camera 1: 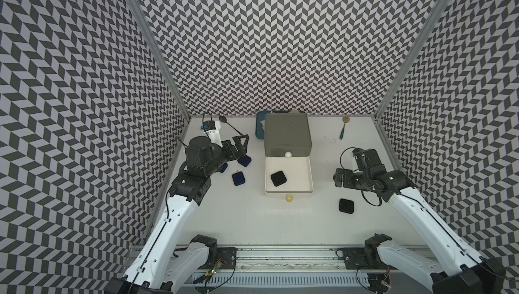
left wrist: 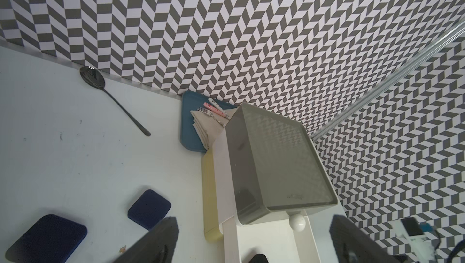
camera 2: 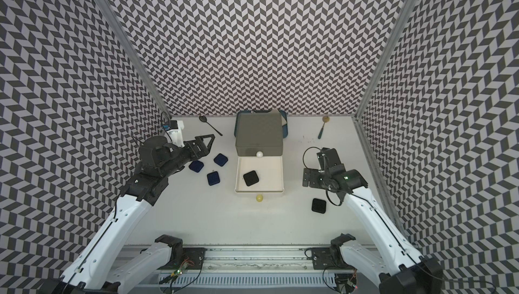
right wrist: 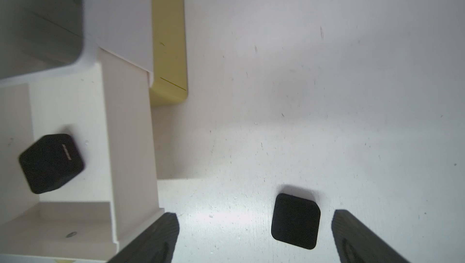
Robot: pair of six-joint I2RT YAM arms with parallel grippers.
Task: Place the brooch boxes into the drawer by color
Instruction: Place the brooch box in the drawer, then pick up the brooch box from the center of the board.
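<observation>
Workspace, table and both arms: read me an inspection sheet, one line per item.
Surface: white table, faint scuffs.
Job's things: chest with its white drawer pulled out, black box inside; second black box on the table; three navy boxes on the table beside the left arm.
Clutter: black spoon, teal-handled spoon, blue tray behind the chest.
Grippers: left gripper and right gripper open, empty.
Cables: black cable loop at the right wrist.
Surroundings: chevron-patterned walls.
</observation>
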